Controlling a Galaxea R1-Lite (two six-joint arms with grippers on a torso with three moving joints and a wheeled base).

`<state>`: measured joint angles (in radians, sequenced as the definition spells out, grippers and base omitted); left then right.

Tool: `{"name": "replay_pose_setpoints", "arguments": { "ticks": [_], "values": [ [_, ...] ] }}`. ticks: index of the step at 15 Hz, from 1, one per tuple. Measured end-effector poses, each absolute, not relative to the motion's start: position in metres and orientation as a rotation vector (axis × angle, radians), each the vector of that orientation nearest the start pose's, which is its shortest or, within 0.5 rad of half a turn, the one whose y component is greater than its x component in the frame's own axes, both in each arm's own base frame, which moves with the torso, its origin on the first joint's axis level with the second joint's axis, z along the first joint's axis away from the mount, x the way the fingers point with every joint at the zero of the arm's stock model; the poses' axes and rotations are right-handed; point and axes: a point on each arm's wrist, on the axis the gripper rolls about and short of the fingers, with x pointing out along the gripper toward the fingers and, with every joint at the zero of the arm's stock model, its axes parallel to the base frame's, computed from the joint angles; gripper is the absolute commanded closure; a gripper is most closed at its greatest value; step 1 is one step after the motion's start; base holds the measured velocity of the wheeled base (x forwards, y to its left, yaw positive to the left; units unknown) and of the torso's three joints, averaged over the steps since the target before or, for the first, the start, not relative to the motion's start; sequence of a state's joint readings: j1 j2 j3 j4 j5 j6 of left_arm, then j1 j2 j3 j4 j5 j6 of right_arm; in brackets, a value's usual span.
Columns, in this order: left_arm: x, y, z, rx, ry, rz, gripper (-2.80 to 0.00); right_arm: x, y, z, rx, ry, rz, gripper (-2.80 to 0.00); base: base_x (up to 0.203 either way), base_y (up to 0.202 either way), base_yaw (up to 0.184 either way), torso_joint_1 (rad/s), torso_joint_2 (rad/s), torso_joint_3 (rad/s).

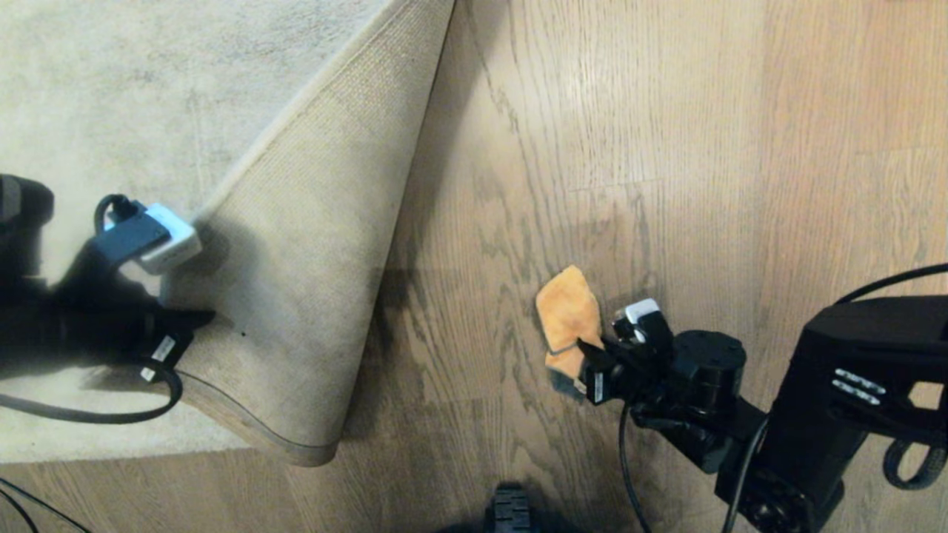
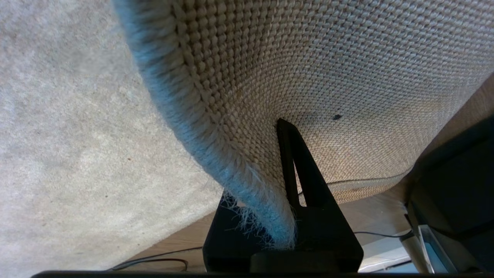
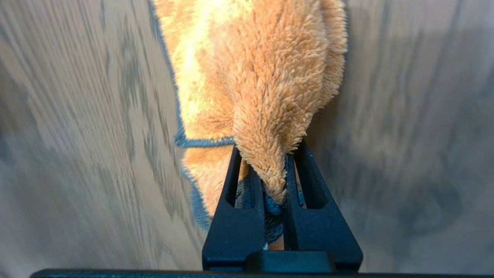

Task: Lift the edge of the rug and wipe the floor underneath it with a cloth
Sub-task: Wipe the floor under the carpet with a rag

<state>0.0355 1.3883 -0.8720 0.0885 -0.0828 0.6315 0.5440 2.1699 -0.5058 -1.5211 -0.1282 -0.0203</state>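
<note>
The left pincer [image 1: 194, 320] is clamped tight on the rug edge [image 1: 244, 433], holding a corner of the rug folded back so its tan woven backing [image 1: 311, 266] faces up and the floor [image 1: 666, 148] beside it is bared. The right pincer [image 1: 589, 349] is closed on one end of the orange cloth [image 1: 566, 314], which lies spread against the wood planks, well apart from the lifted rug.

Orange-yellow cloth [image 1: 566, 314], brown wood-grain floor [image 1: 666, 148], tan woven rug backing [image 1: 311, 281]
</note>
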Motion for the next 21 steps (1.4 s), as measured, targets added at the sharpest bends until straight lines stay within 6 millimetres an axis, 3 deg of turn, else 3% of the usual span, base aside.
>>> {"name": "replay_pose_setpoints", "arguments": {
  "ticks": [4, 11, 16, 21],
  "values": [
    [0.218, 0.006, 0.216, 0.577, 0.568, -0.235, 0.00, 0.269, 0.185, 0.064, -0.051, 0.099, 0.513, 0.00, 0.000, 0.000, 0.000, 0.000, 0.00, 0.000],
    [0.216, 0.004, 0.216, 0.580, 0.565, -0.242, 0.00, 0.213, 0.267, 0.074, -0.012, 0.039, 0.808, 0.00, 0.000, 0.000, 0.000, 0.000, 0.00, 0.000],
    [0.210, -0.001, 0.211, 0.589, 0.575, -0.255, 0.00, 0.205, 0.326, 0.044, 0.012, 0.036, 0.886, 0.00, 0.000, 0.000, 0.000, 0.000, 0.00, 0.000],
    [0.209, -0.001, 0.211, 0.594, 0.580, -0.247, 0.00, 0.206, 0.369, -0.005, 0.023, 0.063, 0.919, 0.00, 0.000, 0.000, 0.000, 0.000, 0.00, 0.000]
  ]
}}
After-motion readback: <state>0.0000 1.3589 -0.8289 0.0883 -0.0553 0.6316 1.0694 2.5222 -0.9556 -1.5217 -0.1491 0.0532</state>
